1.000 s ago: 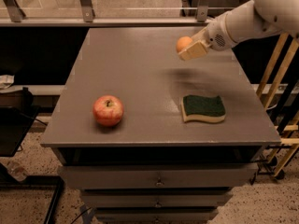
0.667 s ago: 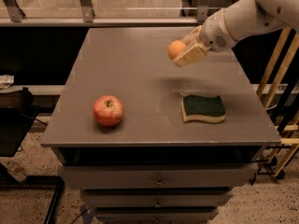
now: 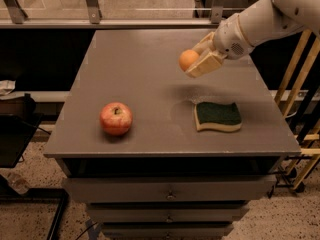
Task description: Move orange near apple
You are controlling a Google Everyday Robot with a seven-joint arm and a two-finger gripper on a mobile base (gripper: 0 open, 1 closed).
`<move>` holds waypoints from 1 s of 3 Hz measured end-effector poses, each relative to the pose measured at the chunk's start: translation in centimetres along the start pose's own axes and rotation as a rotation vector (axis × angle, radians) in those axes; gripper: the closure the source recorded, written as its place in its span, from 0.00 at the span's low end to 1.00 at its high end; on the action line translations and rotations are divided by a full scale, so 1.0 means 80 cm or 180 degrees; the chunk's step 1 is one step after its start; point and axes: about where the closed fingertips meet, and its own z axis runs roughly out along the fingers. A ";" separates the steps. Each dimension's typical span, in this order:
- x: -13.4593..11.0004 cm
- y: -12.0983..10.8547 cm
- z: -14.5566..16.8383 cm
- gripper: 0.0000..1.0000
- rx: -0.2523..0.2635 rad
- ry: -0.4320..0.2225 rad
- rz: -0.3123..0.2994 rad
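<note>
The orange [image 3: 188, 59] is small, round and plain, held in my gripper [image 3: 199, 61] above the right middle of the grey table [image 3: 145, 79]. The gripper is shut on the orange and comes in from the upper right on a white arm. The apple [image 3: 116, 118] is red with yellowish patches and stands on the table near the front left. The orange hangs in the air to the right of and beyond the apple, well apart from it.
A green sponge with a tan underside [image 3: 217, 116] lies on the table at the front right, below the gripper. Drawers [image 3: 170, 194] sit under the table top. Wooden slats [image 3: 300, 94] stand to the right of the table.
The gripper has carried the orange to the left and a little toward the front of the table. The apple and the sponge have not moved.
</note>
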 end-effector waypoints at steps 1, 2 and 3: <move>-0.011 0.016 0.022 1.00 -0.0251 0.0043 -0.0230; -0.026 0.039 0.052 1.00 -0.0568 0.0092 -0.0495; -0.039 0.061 0.080 1.00 -0.0837 0.0082 -0.0698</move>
